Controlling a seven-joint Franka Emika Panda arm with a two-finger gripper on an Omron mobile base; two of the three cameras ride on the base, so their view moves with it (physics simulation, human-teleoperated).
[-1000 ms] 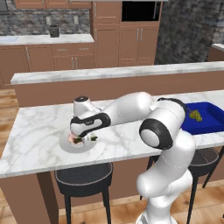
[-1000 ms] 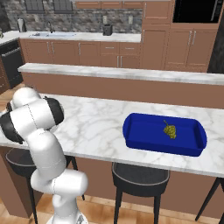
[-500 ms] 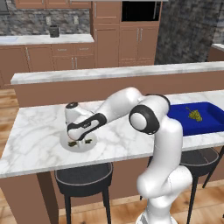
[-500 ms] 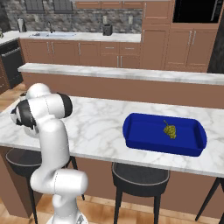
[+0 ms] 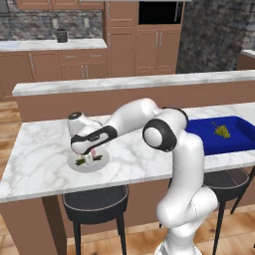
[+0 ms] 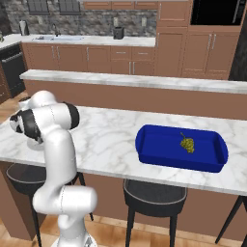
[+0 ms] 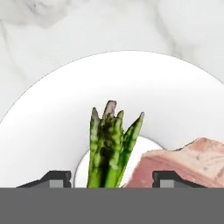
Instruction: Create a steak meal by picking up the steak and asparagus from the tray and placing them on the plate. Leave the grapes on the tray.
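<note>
Claw [image 5: 87, 157] low over plate [image 5: 102, 163] at left of marble tabletop [image 5: 134, 154]. Fingers [image 7: 56, 179] spread either side of asparagus [image 7: 109, 144]; grip cannot tell. Steak [image 7: 183, 164] on plate beside asparagus. Grapes [image 6: 187, 143] in blue tray [image 6: 144, 144], far right. No readable writing.

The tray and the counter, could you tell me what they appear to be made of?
The tray looks like glossy plastic or enamel: uniform deep blue, smooth rounded rim. The counter looks like polished marble: white with grey veining. Being rendered, neither is certain.
</note>
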